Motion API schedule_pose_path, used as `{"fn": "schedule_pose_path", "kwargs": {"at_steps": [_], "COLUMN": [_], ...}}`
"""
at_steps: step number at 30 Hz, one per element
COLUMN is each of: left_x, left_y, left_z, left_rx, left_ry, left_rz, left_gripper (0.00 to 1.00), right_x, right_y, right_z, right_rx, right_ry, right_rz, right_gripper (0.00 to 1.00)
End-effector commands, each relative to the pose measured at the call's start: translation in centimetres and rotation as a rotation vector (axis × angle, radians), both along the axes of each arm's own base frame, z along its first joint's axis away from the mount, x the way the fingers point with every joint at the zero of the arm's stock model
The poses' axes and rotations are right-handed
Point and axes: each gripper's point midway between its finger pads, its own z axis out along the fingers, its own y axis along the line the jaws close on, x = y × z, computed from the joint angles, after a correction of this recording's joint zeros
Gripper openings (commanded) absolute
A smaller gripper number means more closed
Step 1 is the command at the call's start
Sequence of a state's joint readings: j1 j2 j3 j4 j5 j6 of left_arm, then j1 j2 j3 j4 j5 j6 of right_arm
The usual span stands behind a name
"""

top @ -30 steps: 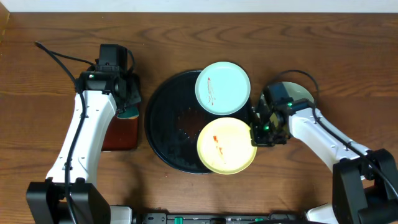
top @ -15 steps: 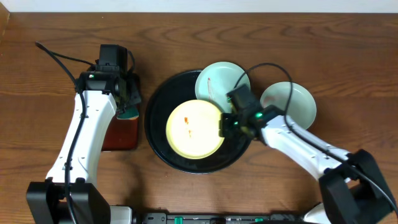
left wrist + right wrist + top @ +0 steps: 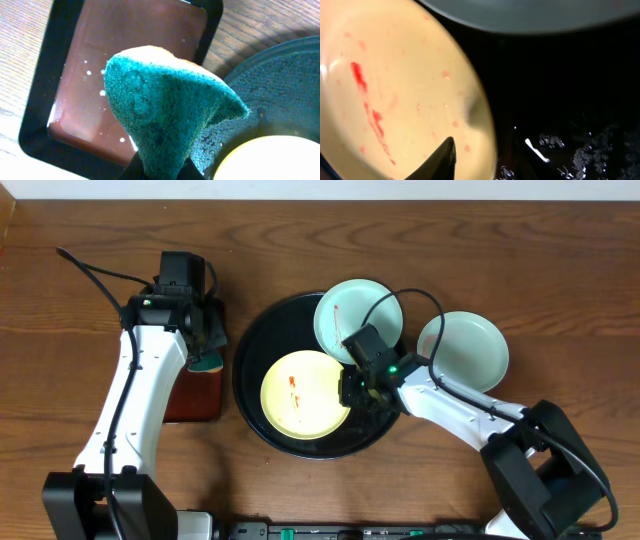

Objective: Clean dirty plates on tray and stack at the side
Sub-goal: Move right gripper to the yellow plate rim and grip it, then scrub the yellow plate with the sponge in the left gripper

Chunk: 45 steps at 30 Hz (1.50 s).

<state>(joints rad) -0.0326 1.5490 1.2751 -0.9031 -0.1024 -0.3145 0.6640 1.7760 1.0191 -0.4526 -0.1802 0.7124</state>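
The black tray holds a pale yellow plate with a red smear, lying flat left of its middle. A mint plate with a red streak rests on the tray's far right rim. A second mint plate sits on the table to the right. My right gripper is at the yellow plate's right edge, jaws apart. One finger is over the plate; the other is lost against the tray. My left gripper is shut on a green sponge.
A small rectangular dark tray with brown liquid lies left of the black tray, under the sponge. The right arm reaches across the tray's right rim. Its cable loops over the mint plates.
The right gripper has dragged the yellow plate from the tray's near right rim leftward into the tray, and its jaws have come apart. The left arm and sponge have not moved.
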Motion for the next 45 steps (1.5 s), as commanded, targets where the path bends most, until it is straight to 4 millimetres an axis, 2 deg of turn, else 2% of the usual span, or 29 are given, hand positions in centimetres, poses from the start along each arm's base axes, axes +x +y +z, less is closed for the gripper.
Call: {"fn": "schedule_pose_path", "kwargs": {"at_steps": [1, 5, 8, 14, 16, 20, 22, 30, 37, 41, 45], "left_x": [0.1, 0.0, -0.3, -0.3, -0.4, -0.7, -1.1, -2.1, -2.0, -2.5, -3.4], "left_y": [-0.6, -0.6, -0.8, -2.8, -3.1, -3.7, -4.3, -7.7, -12.1, -13.0, -13.4], "left_z": [-0.2, -0.3, -0.5, -0.6, -0.6, -0.8, -1.3, -4.0, -6.1, -8.5, -11.7], "left_rx": [-0.039, -0.041, -0.048, -0.145, -0.147, -0.148, -0.154, -0.173, -0.183, -0.141, -0.118], "left_ry": [0.006, 0.015, 0.027, 0.035, 0.036, 0.049, 0.064, 0.103, 0.078, 0.138, 0.236], "left_rz": [-0.008, -0.009, -0.012, -0.083, -0.091, -0.109, -0.123, -0.168, -0.25, -0.221, -0.227], "left_gripper": [0.08, 0.07, 0.07, 0.08, 0.08, 0.08, 0.08, 0.08, 0.07, 0.07, 0.07], "right_x": [2.2, 2.9, 3.0, 2.1, 1.9, 1.9, 2.0, 1.7, 1.6, 1.6, 1.6], "right_y": [0.2, -0.3, -0.6, 0.0, 0.2, 0.3, 0.4, 0.2, 0.2, 0.2, 0.2], "right_z": [1.8, 2.1, 1.4, -0.7, -1.2, -1.3, -1.3, -2.5, -2.7, -2.7, -2.7], "right_rx": [-0.014, -0.031, -0.05, -0.032, -0.022, -0.013, -0.007, -0.015, -0.015, -0.013, -0.012], "right_ry": [-0.085, -0.121, -0.123, -0.054, -0.037, -0.027, -0.023, 0.028, 0.037, 0.039, 0.038], "right_rz": [0.082, 0.148, 0.187, 0.208, 0.214, 0.194, 0.172, 0.115, 0.105, 0.103, 0.102], "right_gripper": [0.35, 0.38, 0.38, 0.27, 0.2, 0.02, 0.01, 0.01, 0.01, 0.01, 0.01]}}
